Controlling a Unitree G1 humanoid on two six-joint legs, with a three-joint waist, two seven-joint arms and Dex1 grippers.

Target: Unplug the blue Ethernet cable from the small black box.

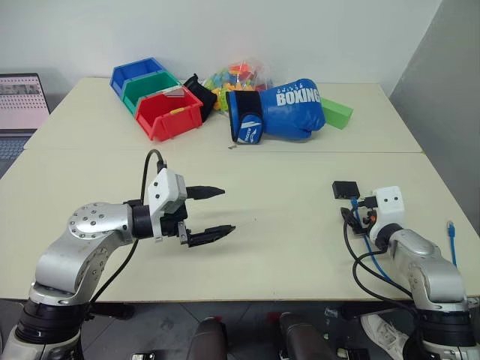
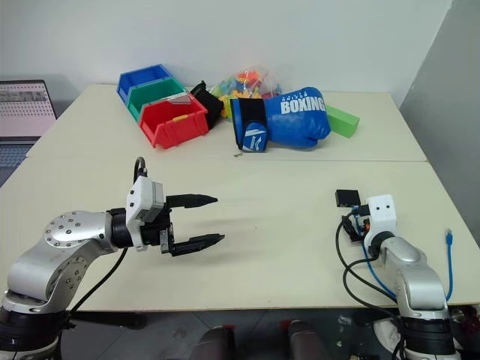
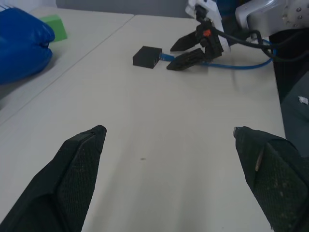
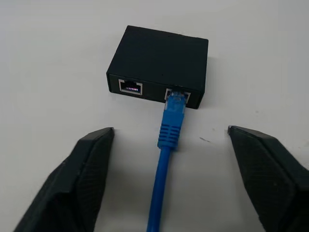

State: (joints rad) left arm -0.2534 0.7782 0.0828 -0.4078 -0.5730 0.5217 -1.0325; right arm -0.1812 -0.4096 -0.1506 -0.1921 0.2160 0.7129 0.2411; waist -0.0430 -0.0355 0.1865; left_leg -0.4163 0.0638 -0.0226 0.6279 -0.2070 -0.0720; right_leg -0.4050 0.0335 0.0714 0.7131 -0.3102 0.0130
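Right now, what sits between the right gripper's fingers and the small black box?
In the right wrist view, the blue Ethernet cable runs up between the open right gripper fingers into the small black box; otherwise bare table.

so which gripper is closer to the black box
Right. The right gripper is just short of the black box, straddling the blue cable; the left gripper hovers far across the table.

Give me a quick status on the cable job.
Both claws open, empty. Right claw straddles cable, still plugged into box. Left claw hovers mid-table. Nothing in the way.
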